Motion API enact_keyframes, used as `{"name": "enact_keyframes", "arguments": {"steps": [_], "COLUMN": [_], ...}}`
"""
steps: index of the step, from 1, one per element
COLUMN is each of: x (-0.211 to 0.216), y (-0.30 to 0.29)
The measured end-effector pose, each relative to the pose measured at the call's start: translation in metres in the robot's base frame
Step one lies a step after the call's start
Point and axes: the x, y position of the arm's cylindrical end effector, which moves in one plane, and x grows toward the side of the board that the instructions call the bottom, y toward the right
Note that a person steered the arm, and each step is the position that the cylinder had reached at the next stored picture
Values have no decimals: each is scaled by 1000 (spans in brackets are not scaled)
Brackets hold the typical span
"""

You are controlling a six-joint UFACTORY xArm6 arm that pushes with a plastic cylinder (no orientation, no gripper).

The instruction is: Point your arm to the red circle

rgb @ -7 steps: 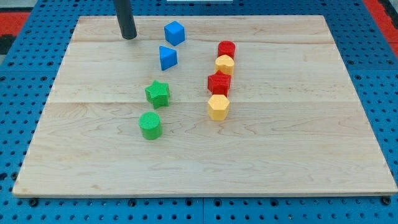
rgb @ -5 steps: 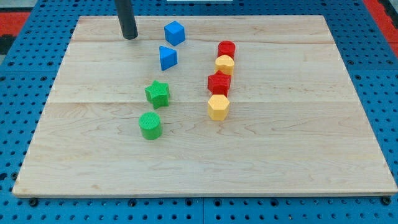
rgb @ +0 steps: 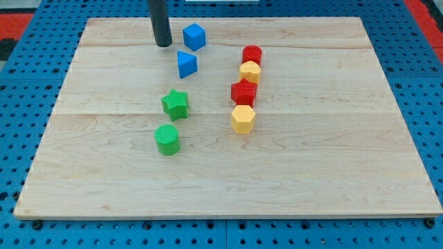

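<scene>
My tip (rgb: pixel 163 44) is resting on the wooden board (rgb: pixel 346 173) near the view's top, left of centre; it is a bare dark rod with nothing to open or close, and it is holding nothing and touching no block. Going left to right: the green cylinder (rgb: pixel 167 139) is sitting lowest on the left, with the green star (rgb: pixel 175 104) just above it toward the view's top. My tip is standing above both of these, just to the left of the blue cube (rgb: pixel 194 36), with a small gap showing between them. The blue triangular block (rgb: pixel 186 63) is lying just below the cube. Further right, four blocks are forming a slightly slanted column: the yellow hexagon (rgb: pixel 243 119) at the bottom, a red block (rgb: pixel 243 92) touching it from above (its shape is hard to make out), then a yellow heart (rgb: pixel 250 71), and the red circle (rgb: pixel 252 54) sitting at the top of the column, touching that yellow block. The red circle is lying well to the right of my tip, beyond the blue cube. The board is acting as the only holder here, with all eight blocks lying on its surface and blue pegboard (rgb: pixel 28 138) surrounding it
</scene>
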Motion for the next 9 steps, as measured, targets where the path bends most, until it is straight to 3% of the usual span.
{"name": "enact_keyframes", "arguments": {"steps": [7,9], "x": [11,31], "y": [31,80]}}
